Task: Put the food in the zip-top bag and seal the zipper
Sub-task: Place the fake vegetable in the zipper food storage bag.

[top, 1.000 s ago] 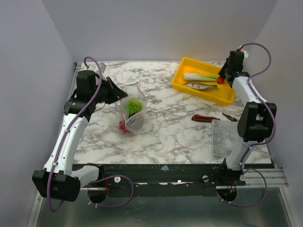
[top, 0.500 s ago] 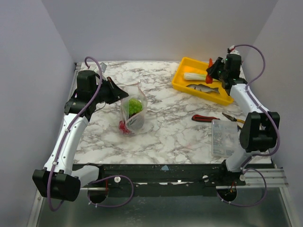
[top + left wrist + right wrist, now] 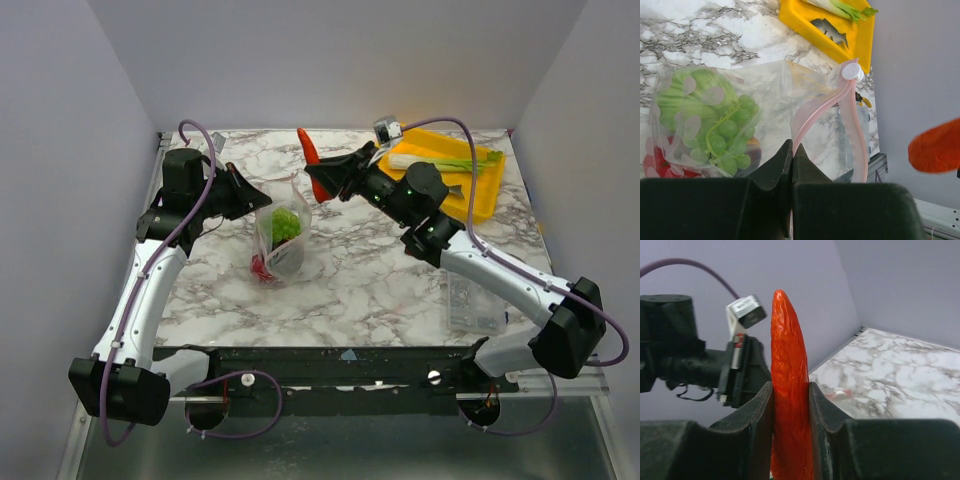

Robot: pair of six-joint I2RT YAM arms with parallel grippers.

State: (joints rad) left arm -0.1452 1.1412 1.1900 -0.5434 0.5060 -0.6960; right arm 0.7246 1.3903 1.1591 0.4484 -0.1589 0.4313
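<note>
The left hand point(image 3: 259, 204) is clenched on the mouth edge of the zip-top bag point(image 3: 284, 252), which stands toward the worktop's point(image 3: 350, 285) nine o'clock side with green toy food point(image 3: 285, 224) inside, while the right hand point(image 3: 322, 182) grips a red-orange pepper point(image 3: 308, 156) aloft at the bag's one o'clock.

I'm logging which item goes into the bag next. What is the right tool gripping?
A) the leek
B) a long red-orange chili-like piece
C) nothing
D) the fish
B: the right tool is clamped on the red-orange chili-like piece, while the leek and the fish lie in the yellow tray.
</note>
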